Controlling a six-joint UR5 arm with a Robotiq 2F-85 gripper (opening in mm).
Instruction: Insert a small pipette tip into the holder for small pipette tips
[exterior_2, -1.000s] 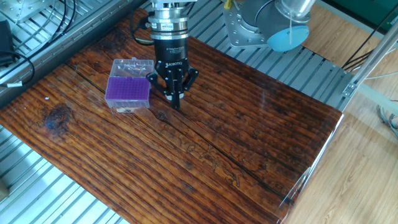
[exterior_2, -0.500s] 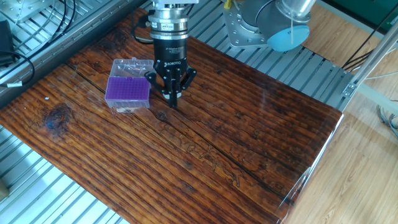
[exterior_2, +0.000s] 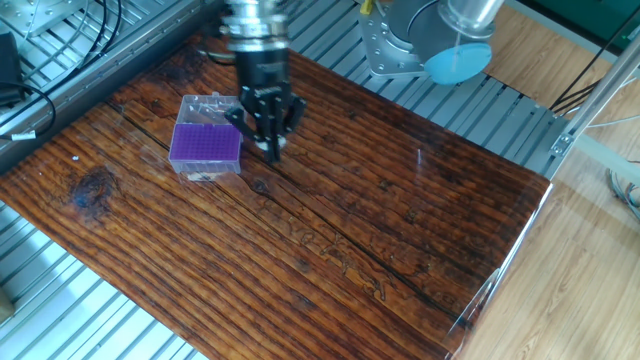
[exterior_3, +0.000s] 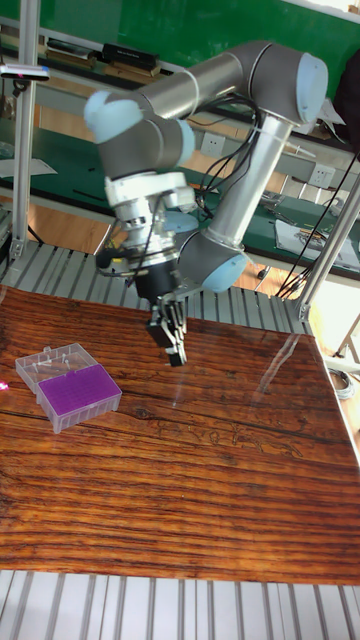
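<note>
The holder for small pipette tips is a small clear box with a purple grid top, standing at the left of the wooden table. Its clear lid lies open behind it. My gripper hangs just right of the holder, above the table, blurred by motion. Its fingers are pressed together, and a tiny pale sliver at their ends looks like the small pipette tip. In the tall fixed view the gripper points down, to the right of and above the holder.
The table's right corner has a clear plastic edge. Metal slatted flooring surrounds the table. The arm's base stands behind the table, and cables lie at the far left.
The gripper has moved left and slightly back, closer to the holder's right side, and is now motion-blurred. Its fingers stayed together. The holder has not moved.
</note>
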